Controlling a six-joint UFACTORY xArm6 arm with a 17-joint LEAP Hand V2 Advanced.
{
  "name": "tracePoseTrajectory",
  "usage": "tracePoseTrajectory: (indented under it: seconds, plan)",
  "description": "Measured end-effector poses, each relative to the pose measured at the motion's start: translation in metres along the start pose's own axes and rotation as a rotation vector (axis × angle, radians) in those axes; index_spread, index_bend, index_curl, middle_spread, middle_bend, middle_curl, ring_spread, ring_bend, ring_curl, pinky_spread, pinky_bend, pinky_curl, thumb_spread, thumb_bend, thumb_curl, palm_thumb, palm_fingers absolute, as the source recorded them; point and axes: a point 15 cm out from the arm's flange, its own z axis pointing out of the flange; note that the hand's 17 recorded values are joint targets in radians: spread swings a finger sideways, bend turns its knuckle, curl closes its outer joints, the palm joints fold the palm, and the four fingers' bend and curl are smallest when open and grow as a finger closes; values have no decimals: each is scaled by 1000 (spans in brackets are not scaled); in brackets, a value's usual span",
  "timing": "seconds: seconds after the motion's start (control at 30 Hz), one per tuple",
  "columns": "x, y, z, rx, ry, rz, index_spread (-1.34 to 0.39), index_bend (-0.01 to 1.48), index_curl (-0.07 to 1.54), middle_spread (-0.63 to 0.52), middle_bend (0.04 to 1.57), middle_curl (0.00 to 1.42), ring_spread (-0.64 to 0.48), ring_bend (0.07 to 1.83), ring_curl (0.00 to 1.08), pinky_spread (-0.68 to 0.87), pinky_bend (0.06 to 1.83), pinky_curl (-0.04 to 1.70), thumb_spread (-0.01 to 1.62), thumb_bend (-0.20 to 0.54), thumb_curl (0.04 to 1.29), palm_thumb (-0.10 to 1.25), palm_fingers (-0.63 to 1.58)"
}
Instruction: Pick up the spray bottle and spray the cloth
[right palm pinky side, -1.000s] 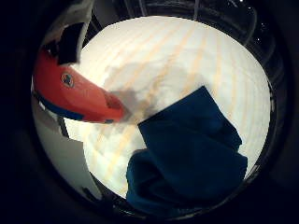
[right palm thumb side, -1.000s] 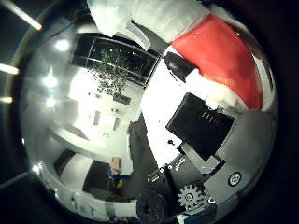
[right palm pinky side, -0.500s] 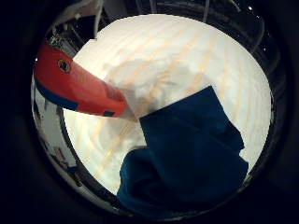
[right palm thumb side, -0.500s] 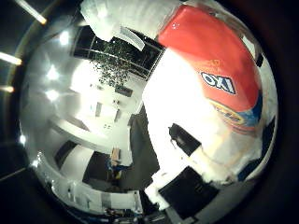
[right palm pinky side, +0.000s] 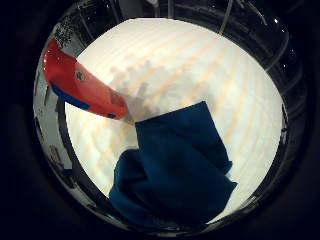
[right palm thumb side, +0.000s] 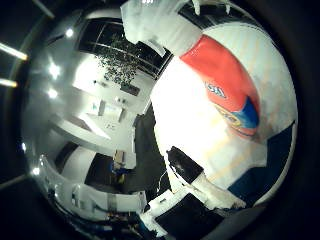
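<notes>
The spray bottle (right palm pinky side: 84, 89), red with a blue band and a white body, stands on the round white table (right palm pinky side: 205, 70), out of my hand. The right thumb side palm view shows its red and white body (right palm thumb side: 226, 84) filling much of the picture, with white parts of my hand (right palm thumb side: 160, 22) curled beside it. The dark blue cloth (right palm pinky side: 176, 166) lies crumpled on the table, beside the bottle. My hand is well above the table.
The table's round edge (right palm pinky side: 268, 150) drops off to a dark floor all round. The right thumb side palm view looks out into a bright room with ceiling lights (right palm thumb side: 55, 92) and white furniture (right palm thumb side: 110, 125), away from the table.
The whole picture has shifted: the camera has moved up, so the table and cloth look smaller. The bottle stays on the table and shows more of its white body in the thumb side view.
</notes>
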Motion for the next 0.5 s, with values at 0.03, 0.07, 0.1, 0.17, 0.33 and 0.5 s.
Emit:
tracePoseTrajectory:
  seconds: [0.03,0.07,0.1,0.17,0.33,0.5]
  plan:
    - [3,1,-5,2,2,6,-224,157,325,165,241,325,279,451,218,551,523,462,1037,-25,340,603,54]
    - [5,5,-8,-5,2,13,-223,156,319,165,235,326,280,446,218,550,525,452,1037,-25,338,604,58]
    - [7,7,-16,-3,4,17,-222,155,314,166,232,328,278,440,218,549,527,442,1037,-25,336,604,62]
    - [10,11,-35,2,15,23,-221,157,306,166,227,332,276,432,220,548,527,426,1039,-25,335,600,71]
    - [13,21,-87,10,75,-9,-222,154,294,156,221,340,272,426,227,544,524,390,1044,-26,328,593,95]
    - [14,36,-135,35,112,-10,-229,161,291,153,201,341,268,429,232,541,513,358,1048,-25,320,588,122]
